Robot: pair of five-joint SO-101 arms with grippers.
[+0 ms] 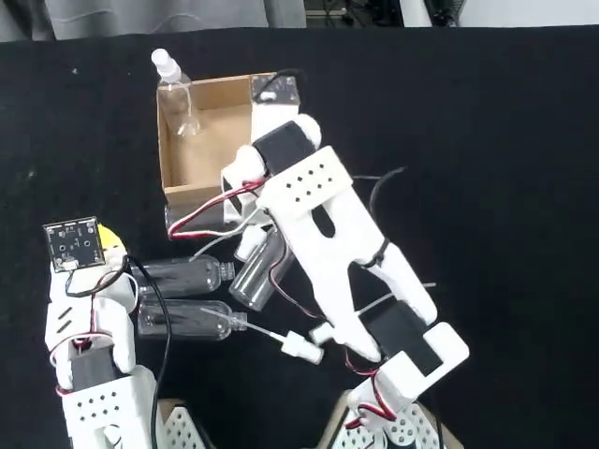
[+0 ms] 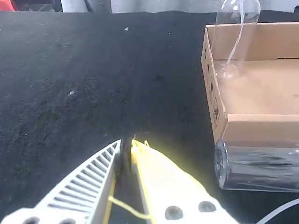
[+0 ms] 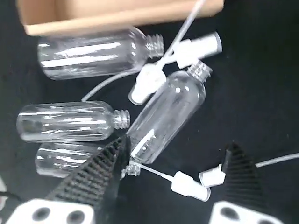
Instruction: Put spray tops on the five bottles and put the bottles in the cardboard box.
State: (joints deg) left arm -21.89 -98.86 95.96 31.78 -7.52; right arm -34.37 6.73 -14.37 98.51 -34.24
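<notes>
1. The left arm's white-and-yellow claw (image 2: 127, 145) sits low over the black cloth-covered counter (image 2: 70, 84). It is left of the open brown cardboard box (image 1: 192, 195) and nearer the arm bases. Its fingers are pressed together and hold nothing.
2. A clear plastic bottle with a white spray top (image 1: 174, 94) stands upright inside the cardboard box, in its far left corner.
3. A clear topless bottle (image 1: 192, 217) lies on its side just in front of the box's near wall.
4. Two more clear topless bottles (image 1: 182, 276) (image 1: 192, 320) lie side by side farther out from that wall, necks pointing right.
5. A fourth topless bottle (image 3: 168, 112) lies tilted to their right, with its neck towards the box.
6. The right arm's black claw (image 3: 177, 149) hovers above these lying bottles, in front of the box. Its fingers are spread wide and hold nothing.
7. Four loose white spray tops with thin tubes lie on the counter. Two (image 3: 198, 46) (image 3: 145, 84) are by the tilted bottle's neck, near the box. Two (image 3: 189, 184) (image 3: 210, 176) lie farther from it.
</notes>
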